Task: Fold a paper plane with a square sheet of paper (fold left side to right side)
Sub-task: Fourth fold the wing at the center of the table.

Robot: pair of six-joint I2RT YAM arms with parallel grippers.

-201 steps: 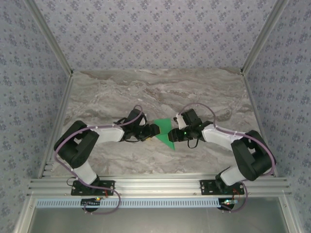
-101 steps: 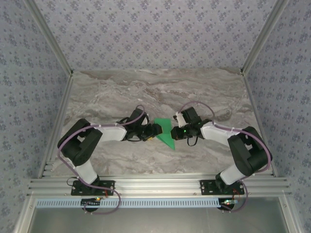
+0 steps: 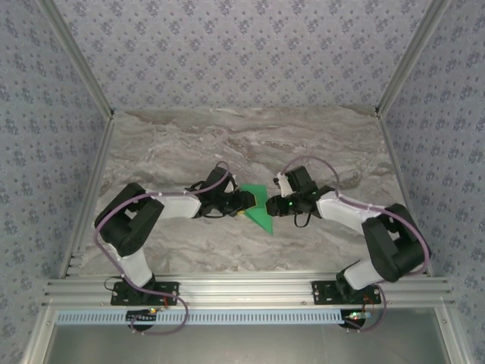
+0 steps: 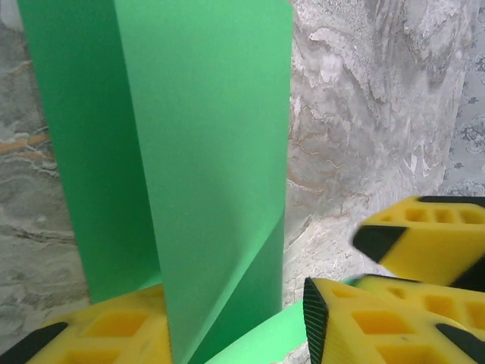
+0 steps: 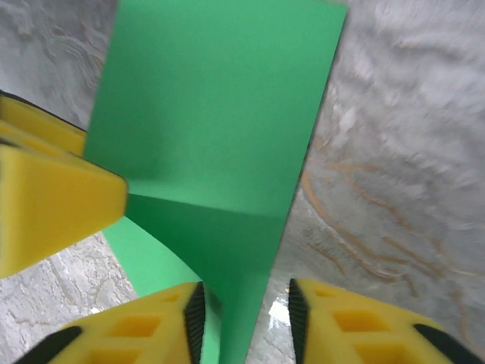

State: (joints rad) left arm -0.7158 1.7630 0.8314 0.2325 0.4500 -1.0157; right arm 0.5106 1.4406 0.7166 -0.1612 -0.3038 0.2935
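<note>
The green sheet of paper [image 3: 256,208] lies mid-table, creased into a pointed wedge with flaps lifted. My left gripper [image 3: 244,202] is at its left edge and my right gripper [image 3: 270,206] at its right edge, tips nearly meeting. In the left wrist view a raised flap of the paper [image 4: 212,152] stands between the spread fingers of the left gripper [image 4: 235,322], leaning on the left finger [image 4: 114,330] and clear of the right pad [image 4: 314,318]. In the right wrist view the paper's fold [image 5: 227,152] runs down between the jaws of the right gripper [image 5: 246,315], which stand open.
The marble table [image 3: 250,144] stretches bare behind the paper. Patterned walls and metal posts [image 3: 399,68] close in the sides. The other arm's yellow fingers [image 4: 424,239] crowd the right of the left wrist view. The frame rail [image 3: 250,287] lies at the near edge.
The left gripper has edged right against the paper. The right gripper has shifted slightly up beside the paper's right edge. The paper has stayed in place.
</note>
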